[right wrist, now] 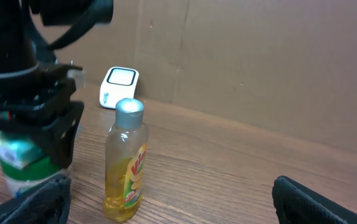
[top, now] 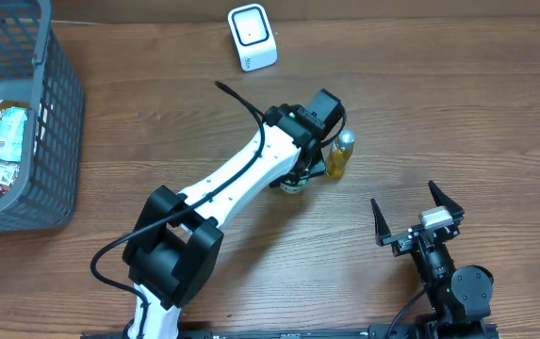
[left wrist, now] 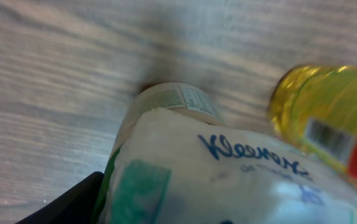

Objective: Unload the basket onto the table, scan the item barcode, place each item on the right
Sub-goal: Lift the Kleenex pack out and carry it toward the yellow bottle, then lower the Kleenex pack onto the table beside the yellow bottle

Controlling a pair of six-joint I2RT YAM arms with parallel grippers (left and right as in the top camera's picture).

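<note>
Overhead put the scanner (top: 252,38) well beyond the left gripper (top: 298,177), which pinched a tissue pack (left wrist: 228,174); right gripper (top: 403,196) spread, farther off

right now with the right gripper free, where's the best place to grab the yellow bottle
Take the yellow bottle around its mid body, below the silver cap, with the open right gripper coming in level from the robot's right. The bottle stands upright and narrow, and the left gripper, holding a tissue pack, crowds its other side.
</note>
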